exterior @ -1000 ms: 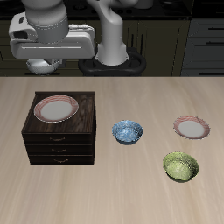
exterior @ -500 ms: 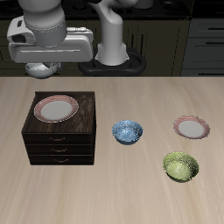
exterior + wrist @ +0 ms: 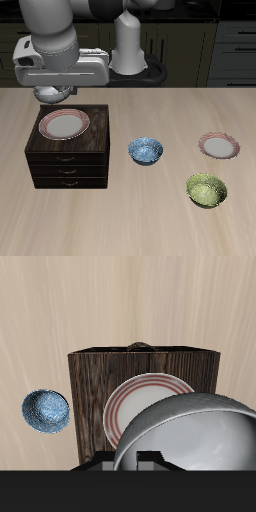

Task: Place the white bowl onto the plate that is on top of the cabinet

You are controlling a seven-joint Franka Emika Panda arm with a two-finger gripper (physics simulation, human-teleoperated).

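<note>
The white bowl hangs just above the back edge of the cabinet, with my gripper shut on its rim. In the wrist view the white bowl fills much of the frame and covers part of the plate. The plate, cream with a reddish striped rim, lies on top of the dark wooden cabinet. The bowl does not touch the plate. My fingertips are visible at the bottom of the wrist view.
A blue-and-white patterned bowl sits on the table beside the cabinet, also seen as the patterned bowl. Farther along are a pinker plate and a yellow-green bowl near the front edge.
My gripper has come down and moved toward the cabinet with the white bowl in it. The bowl now hangs close over the plate's back edge.
</note>
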